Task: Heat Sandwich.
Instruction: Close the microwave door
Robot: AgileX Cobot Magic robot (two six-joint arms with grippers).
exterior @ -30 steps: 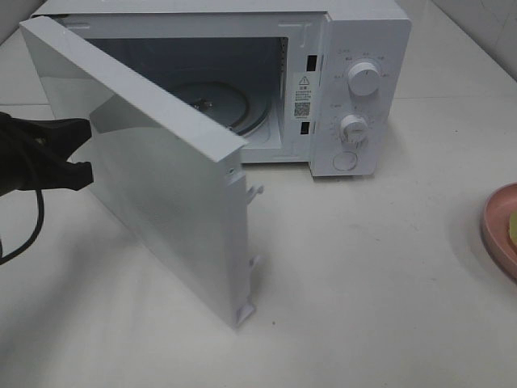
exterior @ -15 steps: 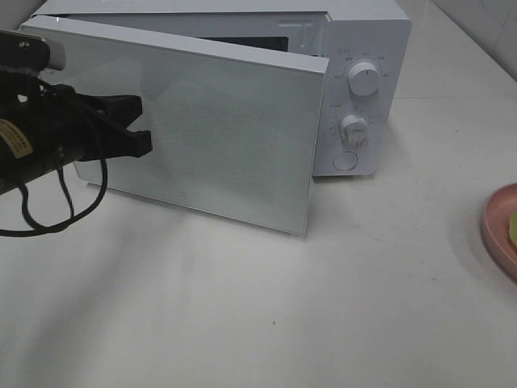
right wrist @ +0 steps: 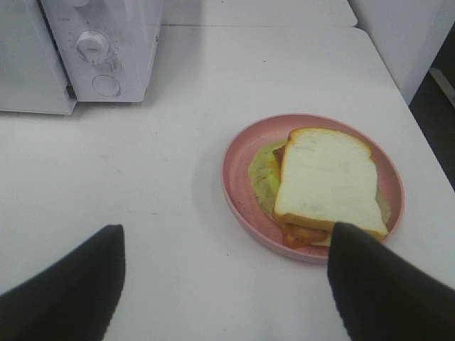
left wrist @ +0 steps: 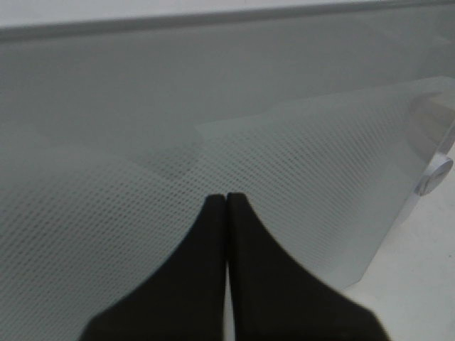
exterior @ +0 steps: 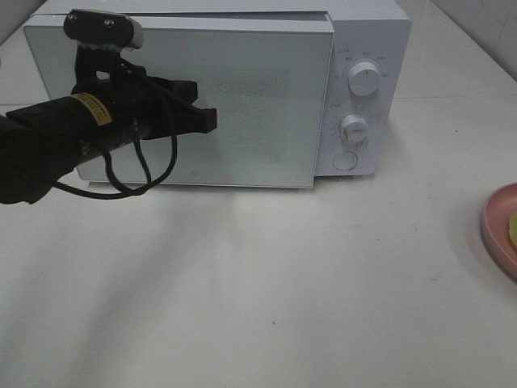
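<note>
We judge the door-closing step: our left gripper (exterior: 208,120), tips together, presses the microwave (exterior: 367,48) door (exterior: 258,105); right gripper (right wrist: 226,280) gapes above the sandwich (right wrist: 325,183), needing no reopening next.

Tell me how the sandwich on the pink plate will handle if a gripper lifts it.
The sandwich is probably soft: its white top slice would likely dent under the fingers. It looks stacked, with green and orange-brown filling showing at the edges, so the layers may slide apart or spill if tilted. It seems light, and the pink plate beneath might shift when nudged.
</note>
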